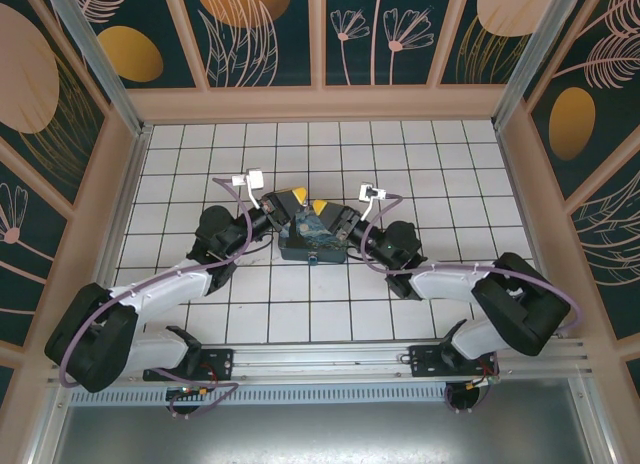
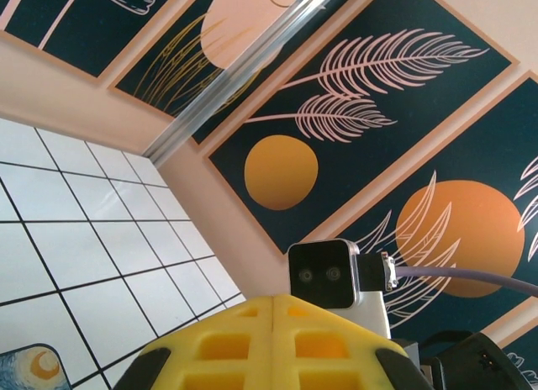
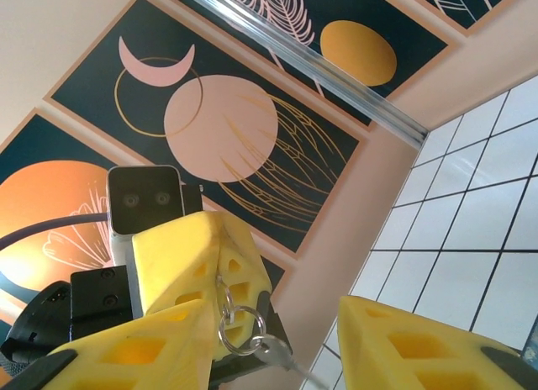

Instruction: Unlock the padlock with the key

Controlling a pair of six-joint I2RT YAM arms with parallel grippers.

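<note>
The key handover is being played out above the painted box [image 1: 312,236], which is sitting on the tiled bench [image 1: 180,174] between the two arms. The left hand [image 2: 273,323] is being held with its yellow fingers pressed together, and in the right wrist view that same left hand [image 3: 202,255] is being seen clamped on the top of the key ring [image 3: 238,327], with the key [image 3: 273,350] dangling loose beneath it. The right hand [image 3: 277,318] is partly open and being closed, one finger on either side of the hanging key and neither one touching it. From above, the left hand [image 1: 288,198] and the right hand [image 1: 322,207] are being held close together over the far side of the box. The padlock [image 1: 313,255] is being taken, with some doubt, for the small pale speck at the near wall of the box; it is too small to be made out properly. By this reading the key is being passed or steadied for a firmer grip, and the lock is not yet being touched. The next move is calling for the right fingers to be closed squarely on the key's head so the blade is left free and stiff, then aimed at the keyhole; a swinging ring is likely to be spoiling that aim.
</note>
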